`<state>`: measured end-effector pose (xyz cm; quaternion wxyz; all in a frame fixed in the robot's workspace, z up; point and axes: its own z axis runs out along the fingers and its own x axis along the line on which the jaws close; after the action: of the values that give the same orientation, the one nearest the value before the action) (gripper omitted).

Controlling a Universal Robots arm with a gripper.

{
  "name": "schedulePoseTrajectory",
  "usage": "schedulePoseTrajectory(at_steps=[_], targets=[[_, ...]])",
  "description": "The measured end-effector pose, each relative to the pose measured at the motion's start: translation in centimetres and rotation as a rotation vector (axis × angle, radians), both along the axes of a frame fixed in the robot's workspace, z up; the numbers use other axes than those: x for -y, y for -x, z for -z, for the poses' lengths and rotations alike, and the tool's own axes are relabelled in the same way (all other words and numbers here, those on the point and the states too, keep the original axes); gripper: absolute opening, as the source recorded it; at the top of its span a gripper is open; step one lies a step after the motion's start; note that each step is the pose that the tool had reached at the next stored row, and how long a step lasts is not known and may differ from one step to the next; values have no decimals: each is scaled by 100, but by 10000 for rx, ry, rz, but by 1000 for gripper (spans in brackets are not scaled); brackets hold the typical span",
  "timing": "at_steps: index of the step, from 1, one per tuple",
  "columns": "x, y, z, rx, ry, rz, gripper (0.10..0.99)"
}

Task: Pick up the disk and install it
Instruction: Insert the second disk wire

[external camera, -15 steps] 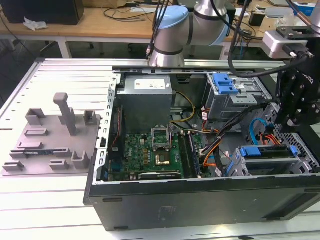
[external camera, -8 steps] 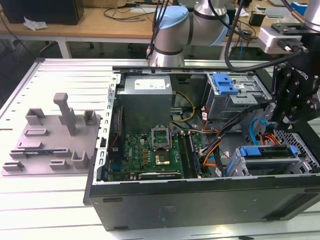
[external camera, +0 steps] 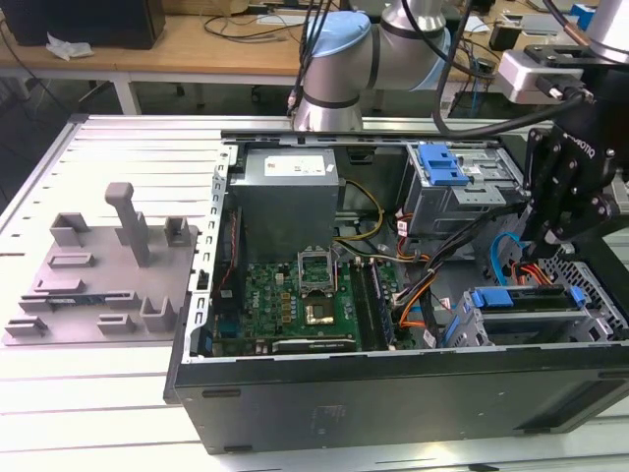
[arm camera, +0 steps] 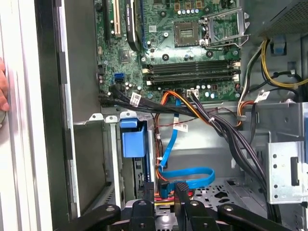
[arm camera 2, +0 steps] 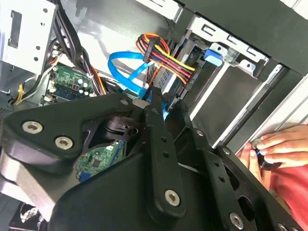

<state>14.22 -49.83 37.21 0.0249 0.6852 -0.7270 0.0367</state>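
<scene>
Disk (external camera: pixel 526 298) seated in drive cage at exterior view's right; hand (external camera: pixel 562 234) just above, grip state unclear: press squarely, avoid cables (arm camera: pixel 185 177).

Hardly any words or numbers come through legibly here. The white sticker (external camera: pixel 295 167) on the big grey metal power-supply box (external camera: pixel 285 202) carries print too fine to make out. Short white lettering runs along the black gripper (external camera: pixel 548 239). In the first wrist view, small white paper tags (arm camera: pixel 135 99) on the black cables show unreadable marks.
</scene>
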Motion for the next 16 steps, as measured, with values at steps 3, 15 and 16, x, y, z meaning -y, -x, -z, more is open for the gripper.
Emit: schedulePoseTrajectory(at_steps=[3, 15, 16], targets=[[0, 6, 12, 1, 36, -1, 306], [-9, 7, 45, -1, 251, 0, 294], [-10, 7, 45, 0, 266, 0, 294]])
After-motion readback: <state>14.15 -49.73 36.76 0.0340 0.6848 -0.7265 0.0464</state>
